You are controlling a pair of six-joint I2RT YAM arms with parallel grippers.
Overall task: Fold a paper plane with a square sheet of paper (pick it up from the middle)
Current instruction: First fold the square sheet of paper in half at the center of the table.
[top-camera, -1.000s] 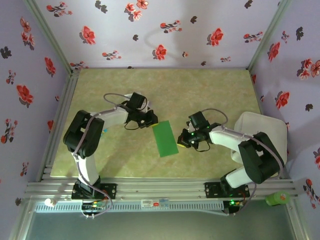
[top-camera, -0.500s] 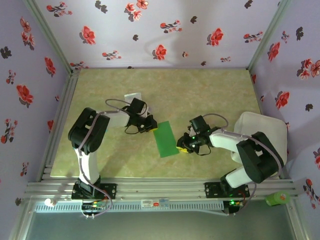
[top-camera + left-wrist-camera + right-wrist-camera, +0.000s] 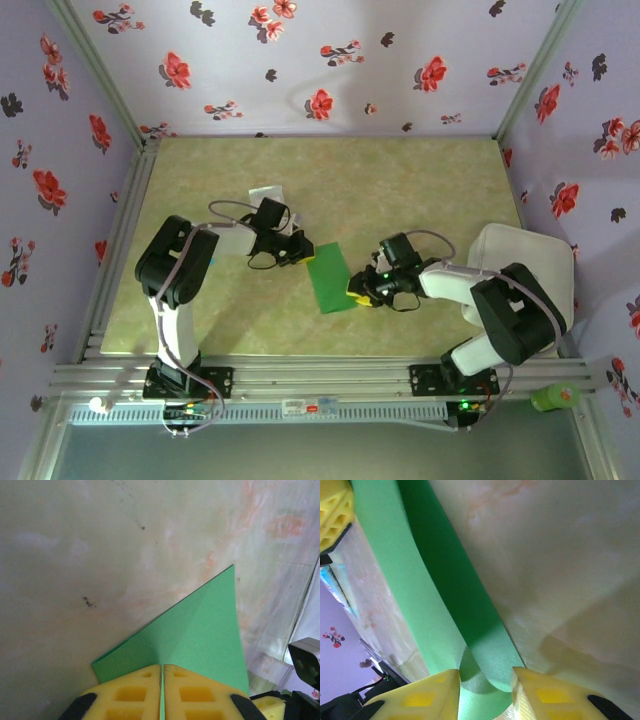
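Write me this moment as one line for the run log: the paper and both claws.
green paper: folded in half | left claw: shut on its edge | right claw: open, fingers either side of the fold

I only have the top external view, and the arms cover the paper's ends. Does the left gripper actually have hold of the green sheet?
Observer: Yes. In the left wrist view the left gripper has its yellow fingers pressed together, with the edge of the green sheet pinched in the seam between them.
Operator: And the right side?
Observer: The right gripper is open. Its fingers stand apart, one on either side of the sheet's folded edge.
Operator: Is that fold creased flat?
Observer: No. In the right wrist view it is a rounded loop, not pressed flat.
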